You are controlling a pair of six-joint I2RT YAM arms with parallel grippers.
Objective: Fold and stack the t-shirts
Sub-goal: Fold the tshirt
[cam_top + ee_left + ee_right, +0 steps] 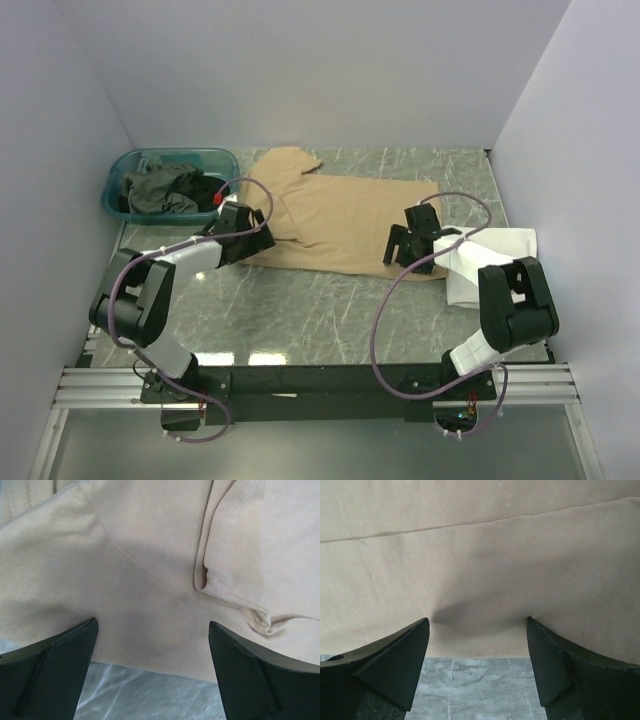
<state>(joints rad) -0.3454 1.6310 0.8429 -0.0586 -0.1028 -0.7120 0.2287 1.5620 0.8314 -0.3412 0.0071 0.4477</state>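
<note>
A: Place of the tan t-shirt [340, 215]?
B: Spread flat across the middle of the desk, toward its far edge.
A: Tools?
B: Left tool [152, 630] and right tool [477, 625] both spread apart at the shirt's near edge, clamping nothing.
A: Handling?
B: Soft, light, limp; likely to sag and drag. Best pinched through both layers at that near edge, both ends together.

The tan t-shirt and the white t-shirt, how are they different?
The tan cloth t-shirt lies spread wide mid-table; the white cloth t-shirt looks folded smaller at the right side. The tan one shows a sleeve; the white one shows none. Both rest on the grey marble table.
</note>
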